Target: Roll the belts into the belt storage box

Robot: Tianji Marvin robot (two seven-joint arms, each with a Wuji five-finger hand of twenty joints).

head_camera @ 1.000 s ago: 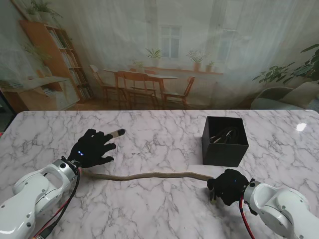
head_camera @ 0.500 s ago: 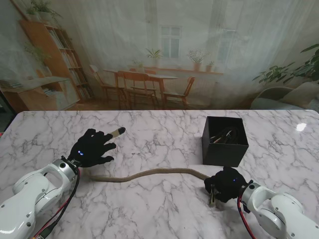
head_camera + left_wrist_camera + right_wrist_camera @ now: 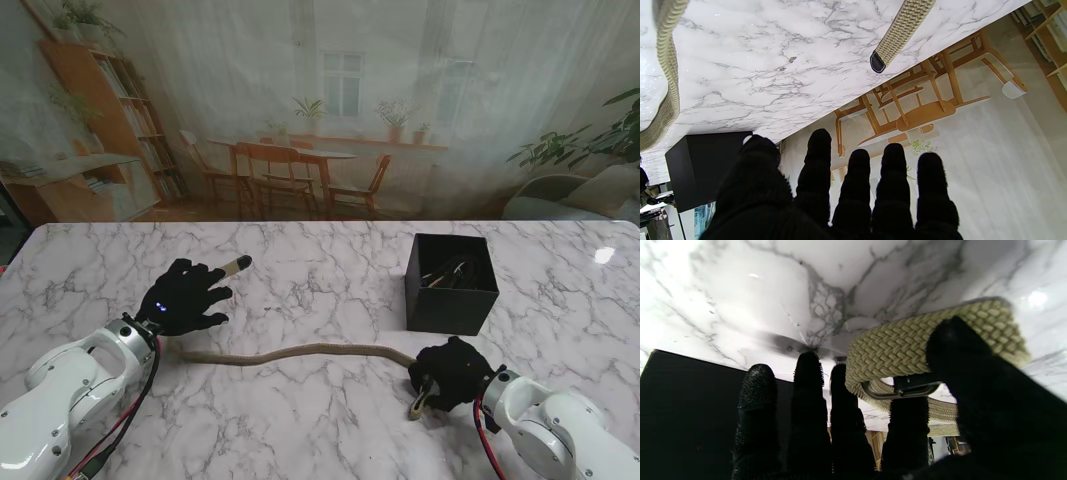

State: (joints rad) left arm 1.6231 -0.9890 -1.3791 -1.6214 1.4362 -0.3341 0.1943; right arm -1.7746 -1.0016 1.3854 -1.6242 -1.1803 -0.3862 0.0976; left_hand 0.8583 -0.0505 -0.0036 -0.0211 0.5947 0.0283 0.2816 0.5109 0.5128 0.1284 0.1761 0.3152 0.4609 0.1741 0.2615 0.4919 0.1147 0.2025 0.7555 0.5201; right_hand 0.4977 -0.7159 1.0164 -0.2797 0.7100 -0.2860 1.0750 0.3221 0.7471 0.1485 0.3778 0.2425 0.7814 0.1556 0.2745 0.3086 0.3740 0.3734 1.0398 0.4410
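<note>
The right hand (image 3: pixel 452 373) has shifted slightly left vs a sec ago, dragging the buckle end of the woven belt (image 3: pixel 300 352) w/ it. The belt's mid stretch now sags in a shallow wave rather than lying straight. In the right wrist view the thumb and forefinger pinch the braid right at the metal buckle (image 3: pixel 903 390), and the strap is folded over once there, so rolling looks only just begun, IMO. The other fingers are loosely extended, not wrapped.

The left hand (image 3: pixel 186 296) hasn't shifted: hovering above the marble table (image 3: pixel 320 290), fingers spread, gripping nothing, not pinning the belt's far-left part. The black-tipped tail (image 3: pixel 238 265) pokes out past its fingertips.

The black belt storage box (image 3: pixel 451 283) sits just beyond the right hand, far-right, open on top.

Hard to see: what's already in the box (dark tangle, maybe another belt) and how much is coiled under the right hand.
</note>
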